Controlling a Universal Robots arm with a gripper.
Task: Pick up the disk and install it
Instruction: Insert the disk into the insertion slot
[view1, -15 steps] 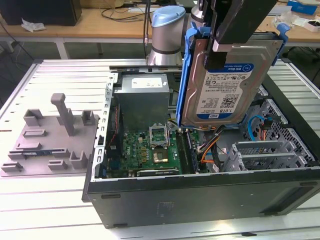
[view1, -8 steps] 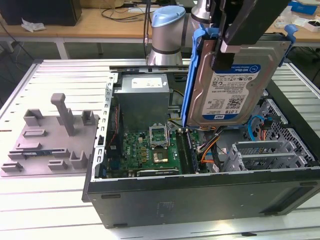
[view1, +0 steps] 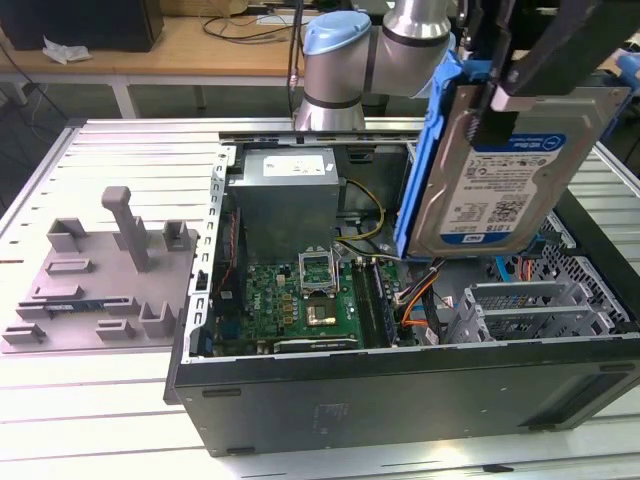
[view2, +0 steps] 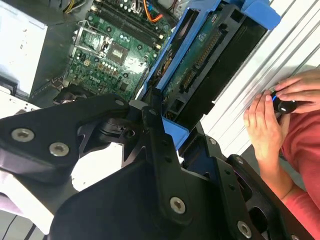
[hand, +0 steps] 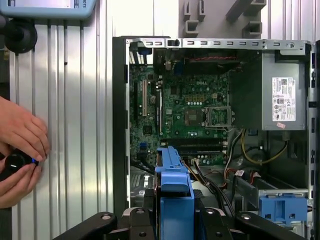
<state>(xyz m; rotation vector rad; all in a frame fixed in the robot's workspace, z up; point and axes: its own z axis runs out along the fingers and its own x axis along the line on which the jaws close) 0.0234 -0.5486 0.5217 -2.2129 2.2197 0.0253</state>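
The disk (view1: 500, 175) is a silver hard drive with a blue-and-white label and a blue plastic frame. It hangs tilted on edge, in the air above the open computer case (view1: 400, 385), over the drive-cage side at the exterior view's right. My gripper (view1: 492, 100) is shut on its upper part, one black finger lying across the labelled face. In the second wrist view the disk (view2: 210, 55) shows its connector edge between the black fingers (view2: 159, 135). Seen edge-on in the first wrist view, the blue-framed disk (hand: 175, 185) sits in my gripper (hand: 175, 214) above the case's cables.
The case holds a green motherboard (view1: 300, 295), a grey power supply (view1: 285, 195) and a metal drive cage (view1: 540, 310) with a blue bracket (hand: 282, 207). A grey fixture plate (view1: 100, 280) lies at the exterior view's left. A person's hands (hand: 20, 150) hold a knob beside the case.
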